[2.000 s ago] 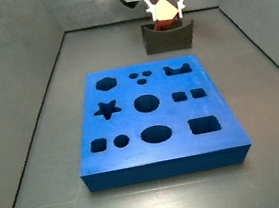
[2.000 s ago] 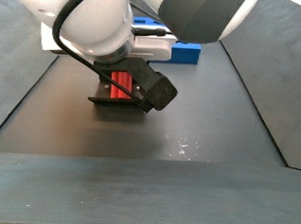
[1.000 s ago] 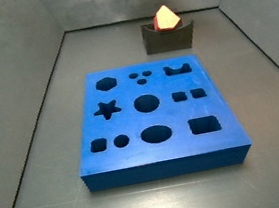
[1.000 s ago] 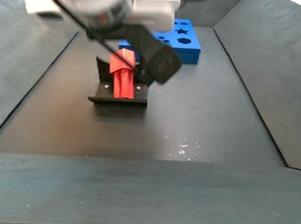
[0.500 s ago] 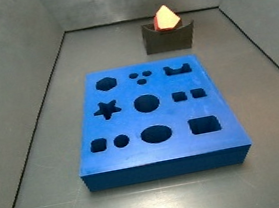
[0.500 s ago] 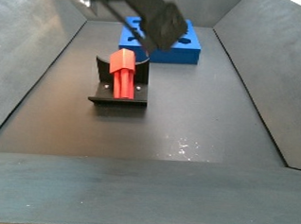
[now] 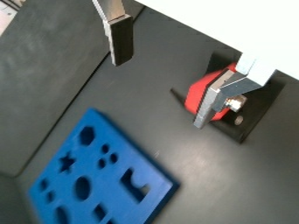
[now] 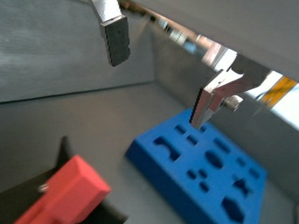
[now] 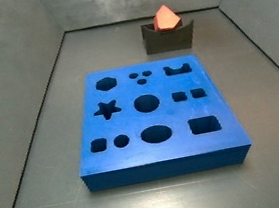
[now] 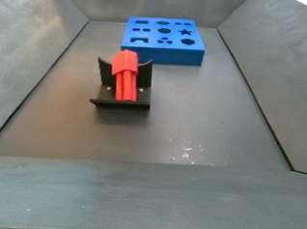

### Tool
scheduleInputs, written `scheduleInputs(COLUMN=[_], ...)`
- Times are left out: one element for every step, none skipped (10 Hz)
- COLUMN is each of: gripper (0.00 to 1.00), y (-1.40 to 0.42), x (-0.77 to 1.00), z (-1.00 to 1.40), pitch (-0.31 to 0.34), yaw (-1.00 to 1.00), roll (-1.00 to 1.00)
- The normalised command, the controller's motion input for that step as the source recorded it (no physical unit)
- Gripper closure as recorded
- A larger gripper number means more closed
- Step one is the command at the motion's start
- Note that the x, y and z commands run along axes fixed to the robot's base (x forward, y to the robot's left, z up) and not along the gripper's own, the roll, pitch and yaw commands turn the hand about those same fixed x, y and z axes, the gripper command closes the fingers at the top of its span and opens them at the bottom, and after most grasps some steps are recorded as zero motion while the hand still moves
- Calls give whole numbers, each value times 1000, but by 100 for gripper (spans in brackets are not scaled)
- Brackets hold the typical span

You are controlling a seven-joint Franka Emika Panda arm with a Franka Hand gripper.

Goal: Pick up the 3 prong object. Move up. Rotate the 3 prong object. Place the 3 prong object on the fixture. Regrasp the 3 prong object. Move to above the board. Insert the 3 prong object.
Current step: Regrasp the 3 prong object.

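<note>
Gripper (image 7: 163, 77) shows only in both wrist views (image 8: 158, 77), high above the floor; in neither side view do we see it. Its two fingers (image 7: 118, 37) stand wide apart with nothing between them, so it holds no piece.

We see the 3 prong object (image 10: 125, 75) resting on the fixture (image 10: 120, 93), leaning up against the fixture's upright back. In a side view the red piece (image 9: 165, 16) pokes up out of the fixture (image 9: 167, 37) at the far end of the floor, beyond the board (image 9: 154, 119). In another side view the board (image 10: 165, 40) lies farther back and a little right of the fixture, well apart from it.

In both wrist views we see the red piece (image 7: 204, 90) (image 8: 73, 189) and the blue board (image 7: 96, 173) (image 8: 201, 164) below the open fingers.
</note>
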Motion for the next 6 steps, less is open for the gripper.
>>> scheduleInputs(gripper=[0,0,0,0,0,0], y=[-36,-34,-32,-30,-29,-25], x=[-30,-36,-42,-44,-46,-44], z=[7,9,10,12,5,8], pitch=[16,11,8,1,-4,-11], yaw=[11,12,12,13,14,15], roll=[1000,1000,1000,1000,1000,1000])
